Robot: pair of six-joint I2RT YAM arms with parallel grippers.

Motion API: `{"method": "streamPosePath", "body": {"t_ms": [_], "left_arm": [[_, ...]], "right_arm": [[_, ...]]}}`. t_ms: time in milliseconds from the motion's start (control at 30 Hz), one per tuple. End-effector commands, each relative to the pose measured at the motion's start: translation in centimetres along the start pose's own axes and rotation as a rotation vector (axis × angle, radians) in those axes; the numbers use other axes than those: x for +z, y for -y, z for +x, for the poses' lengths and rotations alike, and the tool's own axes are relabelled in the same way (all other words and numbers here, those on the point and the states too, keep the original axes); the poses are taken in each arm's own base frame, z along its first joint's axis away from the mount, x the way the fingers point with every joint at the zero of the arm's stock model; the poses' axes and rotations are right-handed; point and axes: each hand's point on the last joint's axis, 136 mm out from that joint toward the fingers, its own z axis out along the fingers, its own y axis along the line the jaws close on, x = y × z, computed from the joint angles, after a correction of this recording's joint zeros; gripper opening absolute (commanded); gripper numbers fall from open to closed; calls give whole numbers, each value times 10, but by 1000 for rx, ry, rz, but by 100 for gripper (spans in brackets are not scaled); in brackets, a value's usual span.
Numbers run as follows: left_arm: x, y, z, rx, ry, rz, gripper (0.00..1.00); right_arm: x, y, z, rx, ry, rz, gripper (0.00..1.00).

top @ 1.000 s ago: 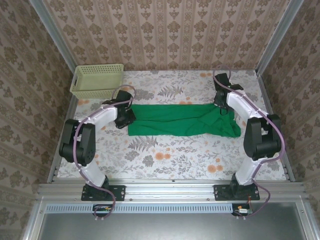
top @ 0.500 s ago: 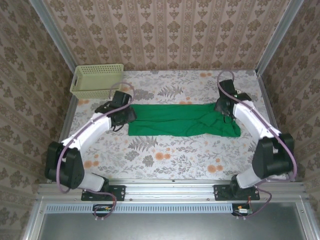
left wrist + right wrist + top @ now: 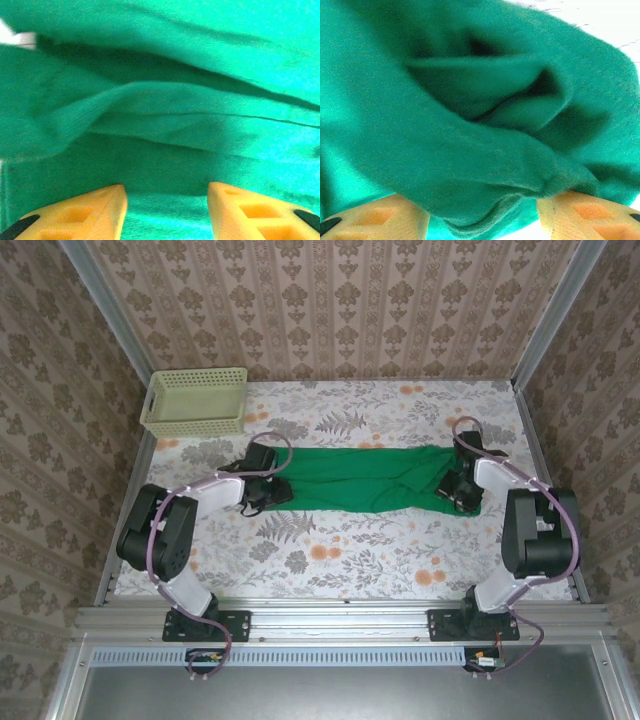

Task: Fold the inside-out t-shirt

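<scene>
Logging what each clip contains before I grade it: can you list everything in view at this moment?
t-shirt: one, bright green, lying as a long creased strip across the middle of the table
basket: one, pale yellow-green, far left corner of the table, apart from the t-shirt
table: one, pale with a floral print, under everything
walls: three, beige patterned wallpaper, at the left, back and right
metal rail: one, silver, near edge, bearing both arm bases
left gripper: one, yellow fingers, open, at the t-shirt's left end
right gripper: one, yellow fingers, open, at the t-shirt's right end, a fold of cloth between its fingers
</scene>
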Motion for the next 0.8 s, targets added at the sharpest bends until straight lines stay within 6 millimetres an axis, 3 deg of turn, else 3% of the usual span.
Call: {"method": "streamPosePath", "body": {"t_ms": [0,233,433,500,633,767], "left_arm": [[8,-36,15,-59,-48,-53,49],[-2,-44,24,-34,-47,-65,51],[-23,-32,22,-15,-38,-33,53],[-35,-18,15,4,-25,-1,53],[-55,11,-7,65,36,36,56],[-46,20,-24,51,33,68,56]], "right_arm": [[8,19,-18,109,22,34,59],[3,22,-58,111,77,81,60],[-38,15,-68,47,150,36,62],[-54,7,-68,4,163,-3,65],[-76,-16,-64,-135,206,-1,82],[-65,-28,-68,-185,177,36,92]]}}
